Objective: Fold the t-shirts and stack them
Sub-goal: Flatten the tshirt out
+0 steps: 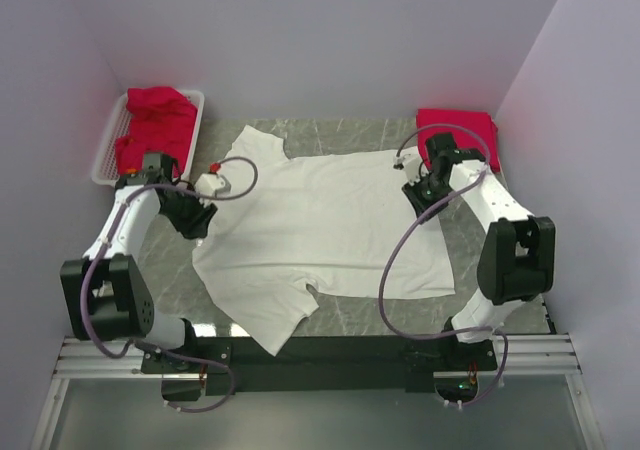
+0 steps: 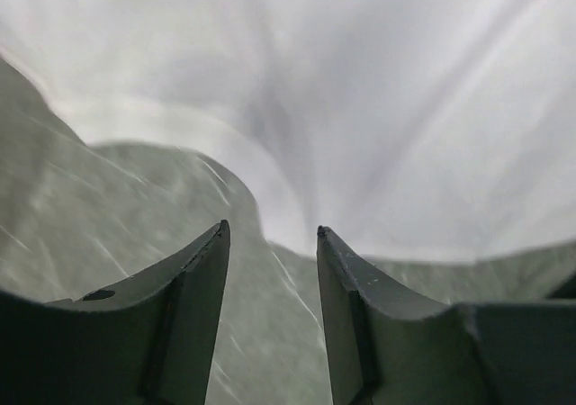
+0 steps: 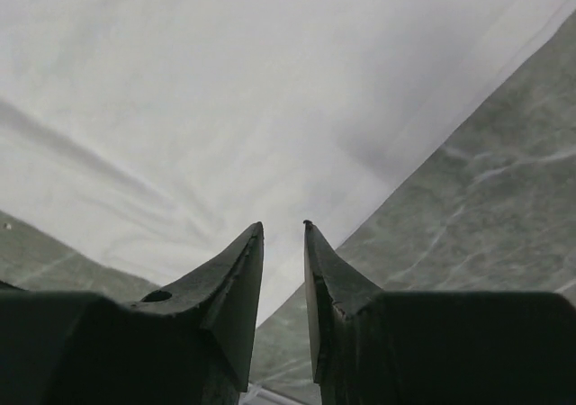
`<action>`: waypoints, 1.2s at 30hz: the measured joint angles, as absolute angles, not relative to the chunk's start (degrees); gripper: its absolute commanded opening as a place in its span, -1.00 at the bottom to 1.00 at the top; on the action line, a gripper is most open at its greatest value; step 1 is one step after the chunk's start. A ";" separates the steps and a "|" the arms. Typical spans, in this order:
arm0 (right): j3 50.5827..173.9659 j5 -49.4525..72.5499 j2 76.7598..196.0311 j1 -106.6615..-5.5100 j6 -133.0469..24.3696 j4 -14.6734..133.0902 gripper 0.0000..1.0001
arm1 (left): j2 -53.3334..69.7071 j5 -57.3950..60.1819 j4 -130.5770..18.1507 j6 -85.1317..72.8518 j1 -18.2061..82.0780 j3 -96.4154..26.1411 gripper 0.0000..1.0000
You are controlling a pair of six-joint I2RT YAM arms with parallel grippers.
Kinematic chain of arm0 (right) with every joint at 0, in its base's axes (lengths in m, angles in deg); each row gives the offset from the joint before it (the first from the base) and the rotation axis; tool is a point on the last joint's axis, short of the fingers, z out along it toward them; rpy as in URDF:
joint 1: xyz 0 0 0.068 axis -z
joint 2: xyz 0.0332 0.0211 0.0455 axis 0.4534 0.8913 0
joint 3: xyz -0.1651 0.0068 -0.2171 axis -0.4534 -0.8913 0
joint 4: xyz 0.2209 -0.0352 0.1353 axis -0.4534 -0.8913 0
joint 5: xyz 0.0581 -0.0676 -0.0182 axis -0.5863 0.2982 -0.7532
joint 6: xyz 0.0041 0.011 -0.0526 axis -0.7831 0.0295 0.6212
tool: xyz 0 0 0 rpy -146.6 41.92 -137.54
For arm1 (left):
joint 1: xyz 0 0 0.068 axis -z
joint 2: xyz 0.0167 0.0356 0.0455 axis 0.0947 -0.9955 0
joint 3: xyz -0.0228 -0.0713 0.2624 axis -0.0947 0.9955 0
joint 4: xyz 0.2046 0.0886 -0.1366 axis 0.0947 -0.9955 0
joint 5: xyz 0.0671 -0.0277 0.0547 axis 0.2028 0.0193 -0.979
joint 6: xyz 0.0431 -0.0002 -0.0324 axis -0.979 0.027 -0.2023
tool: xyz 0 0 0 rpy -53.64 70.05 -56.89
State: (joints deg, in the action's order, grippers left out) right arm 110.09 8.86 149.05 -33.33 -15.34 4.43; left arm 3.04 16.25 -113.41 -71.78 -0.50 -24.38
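A white t-shirt (image 1: 320,230) lies spread flat across the marble table (image 1: 350,135), with one sleeve hanging toward the near edge. My left gripper (image 1: 198,228) hovers at the shirt's left edge. In the left wrist view it (image 2: 270,229) is open, with bare table between its fingers and the shirt's (image 2: 360,108) curved edge just ahead. My right gripper (image 1: 415,198) is at the shirt's right edge. Its jaws (image 3: 283,225) stand slightly apart over the hem of the shirt (image 3: 225,90), gripping nothing. Crimson t-shirts (image 1: 155,125) lie bunched in a basket, and another (image 1: 458,130) lies folded at the back right.
The white slatted basket (image 1: 105,160) stands at the back left corner against the wall. Pale walls close in the table on the left, back and right. Grey marble table (image 3: 486,207) shows right of the shirt's hem. The arms' cables loop over the shirt's sides.
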 measured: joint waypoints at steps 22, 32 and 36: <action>97.13 9.47 152.24 -35.71 -15.01 2.24 -0.58 | 13.77 10.76 -102.33 -64.29 35.15 -2.21 -0.16; 96.95 12.25 157.07 -35.71 -15.71 4.60 -0.59 | 11.41 2.76 -95.13 -62.41 49.23 2.01 -0.35; 96.76 12.45 156.96 -35.71 -15.47 4.49 -0.59 | 13.07 4.95 -99.44 -65.38 51.83 2.18 -0.46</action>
State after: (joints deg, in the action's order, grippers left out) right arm 96.76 12.45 156.96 -35.71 -15.47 4.49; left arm 13.07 4.95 -99.44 -65.38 51.83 2.18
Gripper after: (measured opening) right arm 0.205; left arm 0.288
